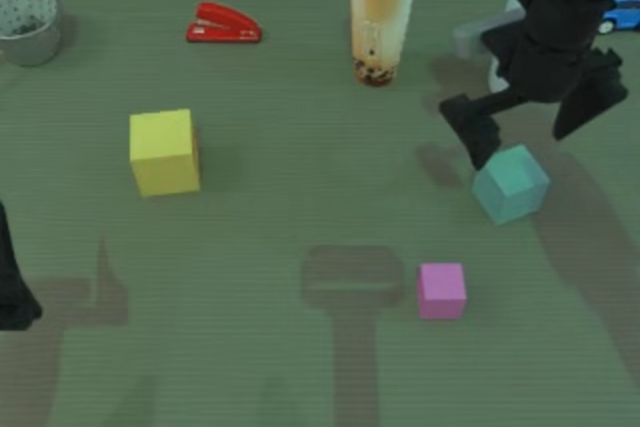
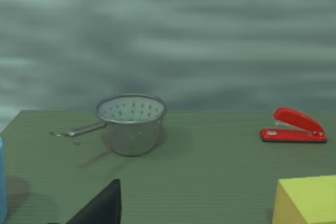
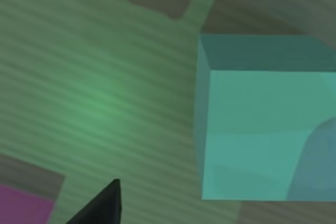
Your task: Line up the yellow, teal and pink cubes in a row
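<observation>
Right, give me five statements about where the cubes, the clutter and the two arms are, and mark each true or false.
1. The right gripper is open above the teal cube. True.
2. The yellow cube sits on the table's right side. False: it is on the left.
3. The pink cube is stacked on the teal cube. False: it rests apart on the table, nearer the camera's bottom edge.
4. The red stapler lies between the metal strainer and the bubble tea cup. True.
5. The left arm is gripping the yellow cube. False: it is at the left edge, away from it.
</observation>
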